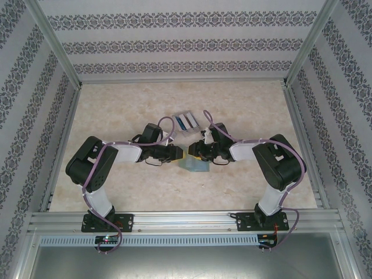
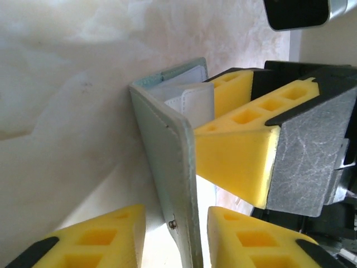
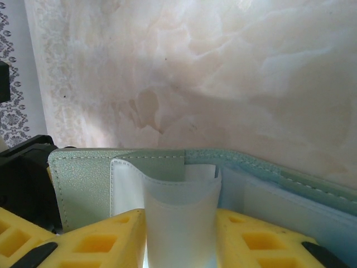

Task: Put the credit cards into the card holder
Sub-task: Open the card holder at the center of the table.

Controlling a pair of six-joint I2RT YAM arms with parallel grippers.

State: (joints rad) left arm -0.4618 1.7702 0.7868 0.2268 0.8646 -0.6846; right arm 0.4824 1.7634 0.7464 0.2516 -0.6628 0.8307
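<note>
Grey-green grained leatherette forms the cover of the card holder [image 1: 196, 166]. It sits at the centre of the marbled table [image 1: 116, 104], between the two arms and just on the near side of the clear tray [image 1: 175, 118]. The credit cards [image 1: 189, 121], with blue and white faces showing, lie in that tray, apart from the holder. None has been loaded yet.

**Left gripper [image 1: 181, 153].** In the wrist view its yellow foam fingers [image 2: 100, 240] straddle one cover flap [image 2: 170, 167], which stands on edge between them. A bright gap shows on each side of the flap, so the jaws read as apart, bracketing the flap and not clamping it. The likely purpose is to keep the flap upright so the holder cannot fold shut.

**Right gripper [image 1: 193, 152].** Its fingers [image 3: 262, 240] are part open around a translucent white inner sleeve [image 3: 181, 206] of the holder. The sleeve bows into a curve between the pads. The likely purpose is to draw the pocket away from the cover and open its mouth for a card.

**Materials and shapes.**
- **Cover:** thin, fairly stiff and flat, with a stitched border. A small metal stud [image 2: 173, 224] sits near the edge closest to the left fingers.
- **Tab:** a stitched tab [image 3: 153, 159] overlaps the sleeve's top edge.
- **Sleeve:** soft, frosted film. It will probably buckle under side load, so a card should enter square to the mouth.
- **Fingers:** wedge-shaped foam with square open cells on grey and black backing. They look compliant and grippy.
- **Table:** smooth, matt and pale beige.
</note>
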